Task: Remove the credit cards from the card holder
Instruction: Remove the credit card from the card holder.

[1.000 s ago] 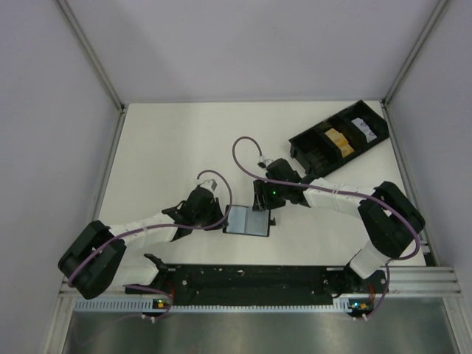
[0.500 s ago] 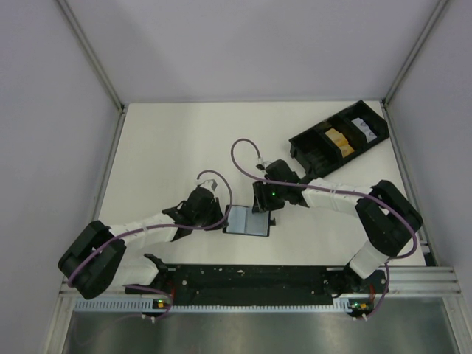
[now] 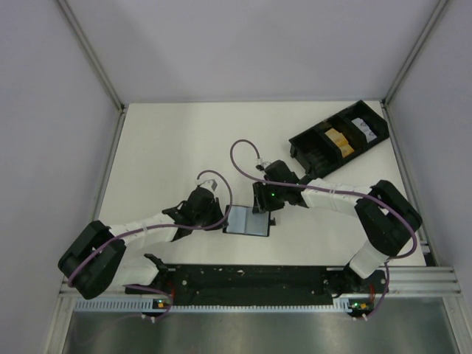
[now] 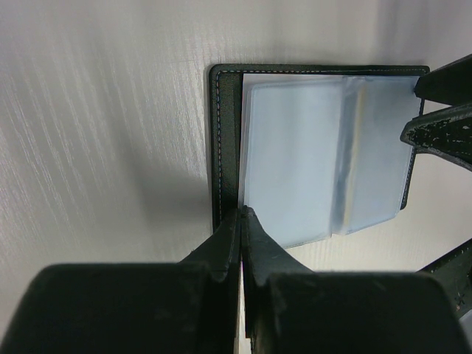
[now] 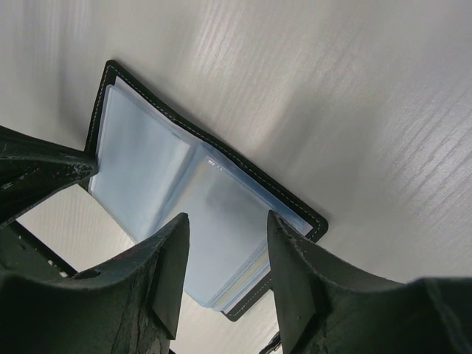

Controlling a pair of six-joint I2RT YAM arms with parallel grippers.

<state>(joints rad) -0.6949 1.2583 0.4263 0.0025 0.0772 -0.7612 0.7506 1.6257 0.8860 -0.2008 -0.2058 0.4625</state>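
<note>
The card holder (image 3: 248, 220) lies open on the table, a black cover with pale blue clear sleeves (image 4: 310, 155) inside. My left gripper (image 4: 243, 214) is shut, and its tips rest on the holder's left edge where cover meets sleeves. My right gripper (image 5: 225, 228) hovers open over the right-hand sleeves (image 5: 221, 221), a finger on either side and nothing between them. Thin yellowish card edges (image 5: 254, 274) show in the sleeve stack. An orange-yellow credit card (image 3: 338, 139) lies in the black tray.
A long black compartmented tray (image 3: 310, 147) sits at the back right, also holding a white item (image 3: 360, 125). Grey walls close in both sides. The arm bases and a black rail (image 3: 251, 279) run along the near edge.
The right gripper's fingers have narrowed a little and its wrist has crept slightly left over the holder. The left arm and the holder have stayed put.
</note>
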